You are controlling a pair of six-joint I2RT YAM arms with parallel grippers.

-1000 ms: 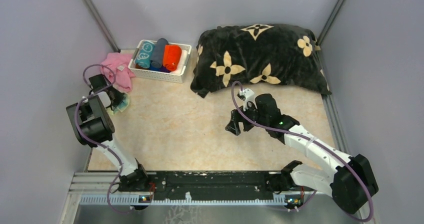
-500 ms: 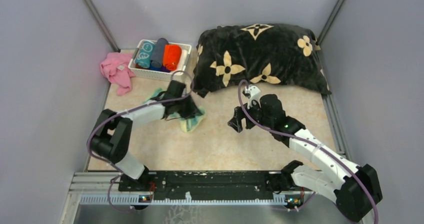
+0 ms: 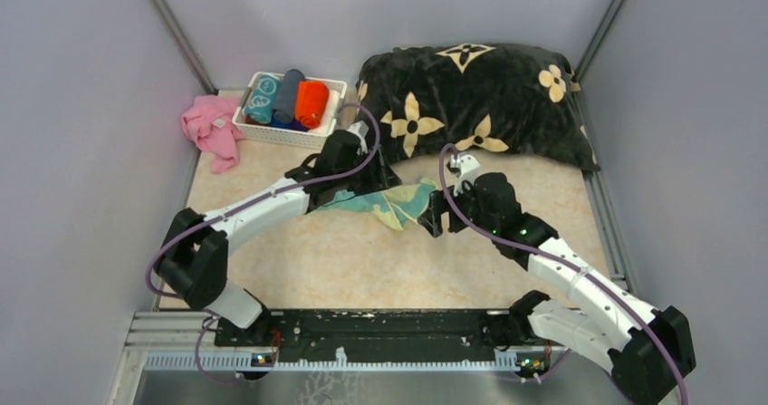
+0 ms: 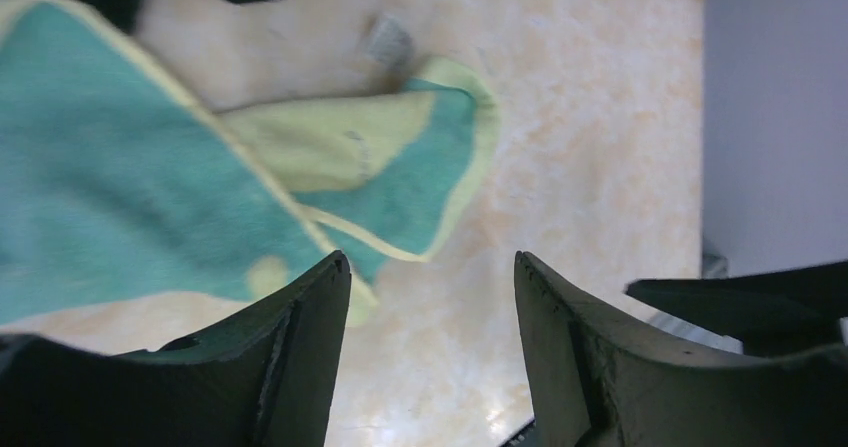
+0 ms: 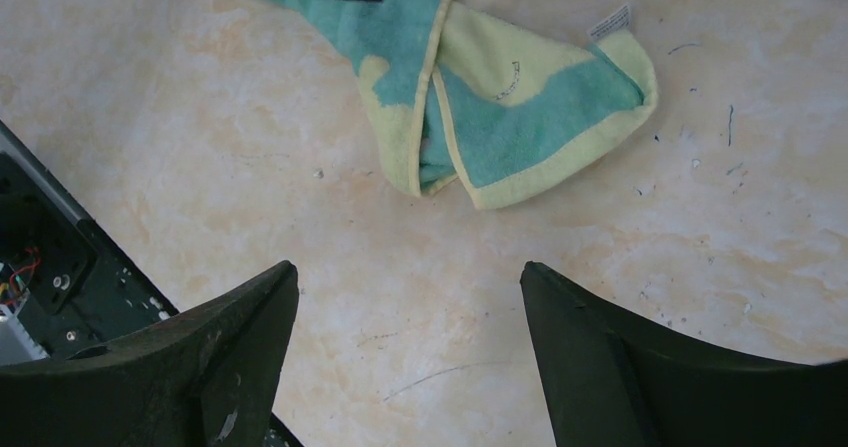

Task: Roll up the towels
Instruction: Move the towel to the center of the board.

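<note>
From above only, rolled towels [image 3: 290, 99] fill the basket [image 3: 286, 137].

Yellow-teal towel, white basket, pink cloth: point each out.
yellow-teal towel [image 5: 520, 132]: right wrist view, teal patch on the folded end.
white basket [image 3: 285, 137]: top view, near side wall.
pink cloth [image 3: 208, 130]: top view, middle of the crumpled heap.

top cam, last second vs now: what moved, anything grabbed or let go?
The left arm swung from beside the pink cloth to mid-table, carrying the yellow-and-teal towel. The left fingers then opened and released it onto the table. The right fingers, open throughout, edged toward the towel. The basket of rolled towels, the pink cloth and the cushion did not move.
</note>
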